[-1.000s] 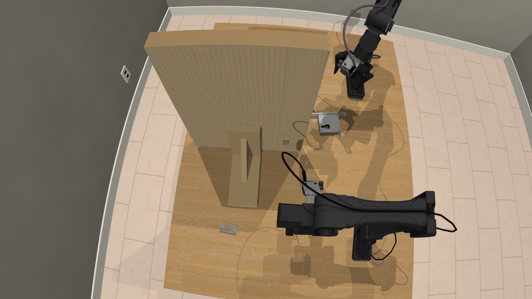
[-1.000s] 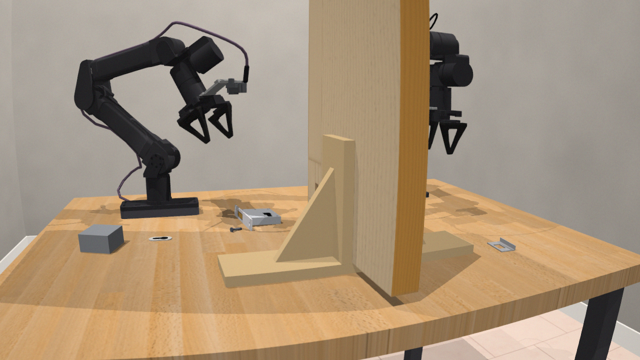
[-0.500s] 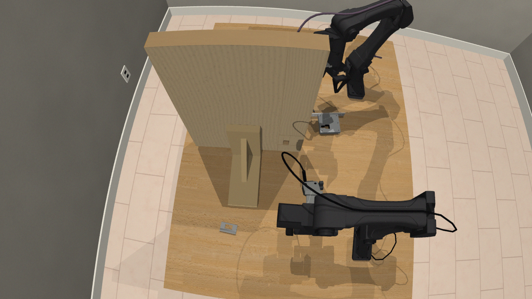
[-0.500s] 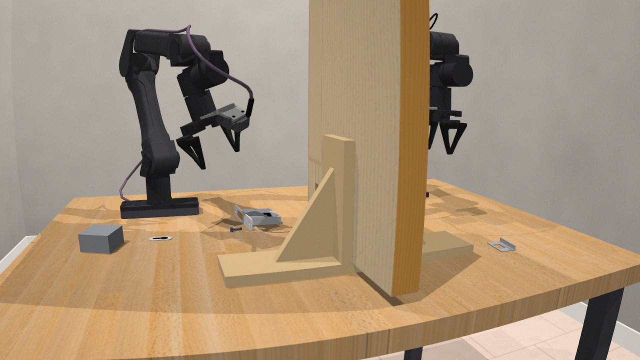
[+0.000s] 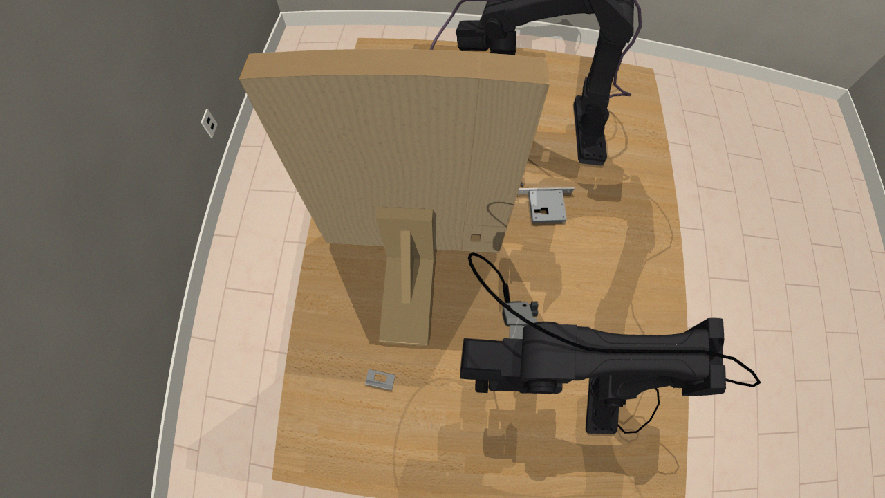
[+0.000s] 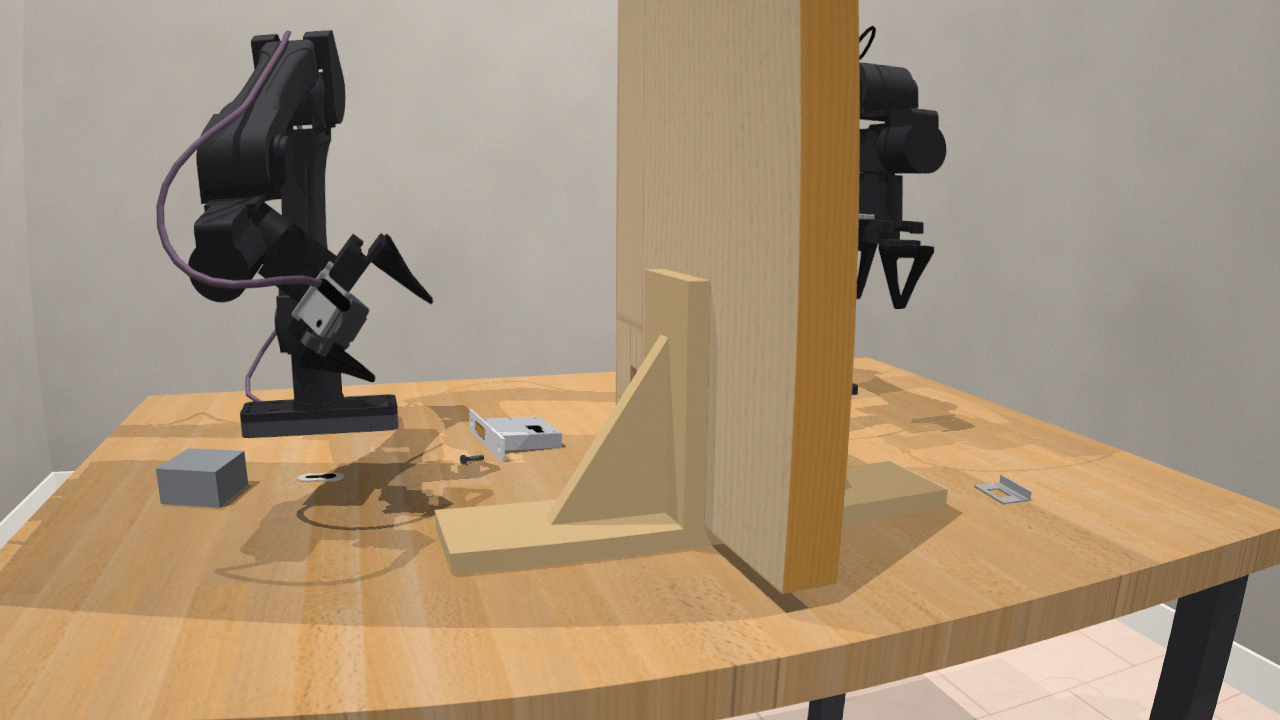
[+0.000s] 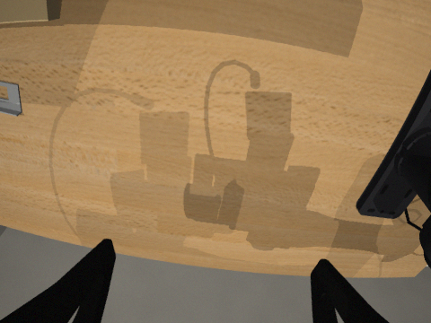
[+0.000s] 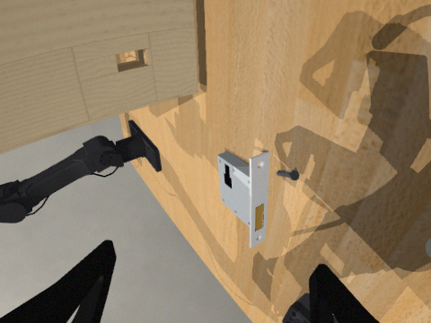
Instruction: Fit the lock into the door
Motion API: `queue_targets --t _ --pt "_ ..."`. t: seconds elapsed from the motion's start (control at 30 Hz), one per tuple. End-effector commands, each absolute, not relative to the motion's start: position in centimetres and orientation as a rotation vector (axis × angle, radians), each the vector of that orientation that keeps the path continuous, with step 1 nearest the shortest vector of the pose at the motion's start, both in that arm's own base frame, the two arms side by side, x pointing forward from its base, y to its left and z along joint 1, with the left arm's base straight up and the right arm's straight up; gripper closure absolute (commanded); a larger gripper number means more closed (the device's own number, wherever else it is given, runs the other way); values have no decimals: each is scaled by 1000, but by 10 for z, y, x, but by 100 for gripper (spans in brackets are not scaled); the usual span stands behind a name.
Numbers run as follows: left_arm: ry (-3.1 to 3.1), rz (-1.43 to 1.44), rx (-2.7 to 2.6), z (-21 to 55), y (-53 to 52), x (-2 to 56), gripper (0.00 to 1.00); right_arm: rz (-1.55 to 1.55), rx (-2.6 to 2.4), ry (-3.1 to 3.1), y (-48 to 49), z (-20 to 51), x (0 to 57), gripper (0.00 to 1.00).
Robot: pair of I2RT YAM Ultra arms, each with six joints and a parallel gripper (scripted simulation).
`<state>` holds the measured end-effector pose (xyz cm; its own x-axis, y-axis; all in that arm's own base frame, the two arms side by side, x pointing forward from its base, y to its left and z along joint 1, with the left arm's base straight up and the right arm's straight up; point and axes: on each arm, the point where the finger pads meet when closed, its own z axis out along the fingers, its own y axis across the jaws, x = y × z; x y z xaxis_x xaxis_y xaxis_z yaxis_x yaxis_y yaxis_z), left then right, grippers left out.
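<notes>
Right gripper (image 6: pixel 402 340) (image 8: pixel 215 255): one, spread wide, empty. Left gripper (image 6: pixel 879 301) (image 7: pixel 215 252): same. Lock (image 5: pixel 549 207) (image 6: pixel 523 433) (image 8: pixel 235 197): one, flat on the table beside the standing door (image 5: pixel 383 142) (image 6: pixel 716 179) (image 8: pixel 36 90). Pickup, as I judge it: I should square the right fingers, grip the case's sides, avoid the screw (image 6: pixel 471 458) (image 8: pixel 288 174), and keep the plate (image 5: pixel 566 191) (image 6: pixel 487 437) (image 8: pixel 259 193) outward.

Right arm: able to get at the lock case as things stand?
Probably yes. The right gripper is open, and its wrist view shows nothing between it and the lock case. The door stands off to one side.
</notes>
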<state>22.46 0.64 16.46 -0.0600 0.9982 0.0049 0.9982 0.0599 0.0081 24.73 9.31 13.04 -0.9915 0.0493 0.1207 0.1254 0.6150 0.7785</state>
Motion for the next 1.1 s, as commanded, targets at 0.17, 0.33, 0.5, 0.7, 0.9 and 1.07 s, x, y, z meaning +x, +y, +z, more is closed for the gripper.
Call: queue_targets --t 0.17,0.33,0.5,0.7,0.9,1.07 --pt "2275 9 2157 169 5 221 0 -1919 -460 -2482 53 153 305 0" --pt "2275 9 2157 169 5 221 0 -1921 -453 -2477 55 153 306 0" --pt "2275 9 2157 169 5 221 0 -1924 -442 -2491 55 156 305 0" --pt "2275 9 2157 169 5 221 0 -1736 -314 -2528 83 147 289 0" --pt "2275 9 2157 169 5 221 0 -1254 -174 -2524 129 111 234 0" --pt "2275 9 2157 169 5 221 0 -897 -56 -2588 152 91 201 0"
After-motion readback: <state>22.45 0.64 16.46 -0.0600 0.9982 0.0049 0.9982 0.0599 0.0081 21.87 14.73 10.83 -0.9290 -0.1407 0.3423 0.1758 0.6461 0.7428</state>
